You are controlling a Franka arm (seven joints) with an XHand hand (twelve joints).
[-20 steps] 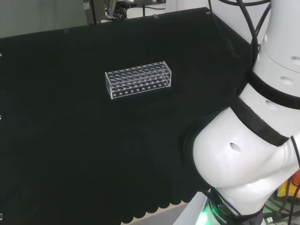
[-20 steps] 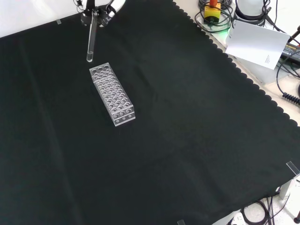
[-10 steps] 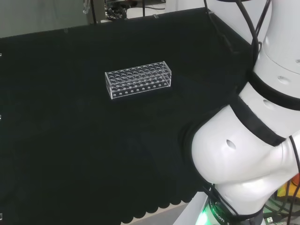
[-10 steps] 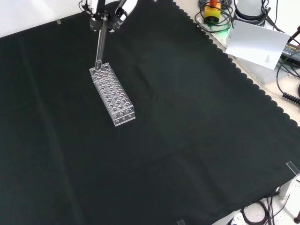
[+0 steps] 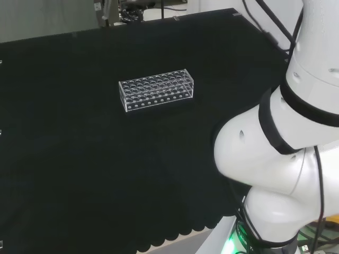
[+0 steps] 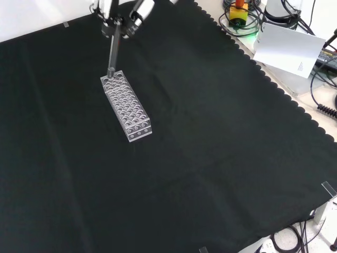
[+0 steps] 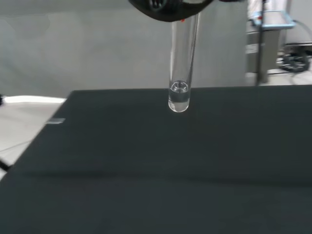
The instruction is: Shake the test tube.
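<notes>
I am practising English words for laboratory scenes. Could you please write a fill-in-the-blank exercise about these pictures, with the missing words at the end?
1. The hand holds a clear test ____ by its upper end.
2. In the front view, the test tube hangs over the far end of the clear ____, which stands on the cloth.
3. The cloth that covers the bench is ____ in colour.
4. In the wrist view, the tube's round bottom holds a little clear ____.

Missing words: tube; rack; black; liquid

The test tube [image 7: 181, 68] is clear, smooth and glossy. The rack [image 6: 126, 105] is transparent glossy plastic. The cloth [image 6: 210, 158] is black, matt fabric. The arm links [image 5: 275, 153] are smooth, glossy white.
</notes>
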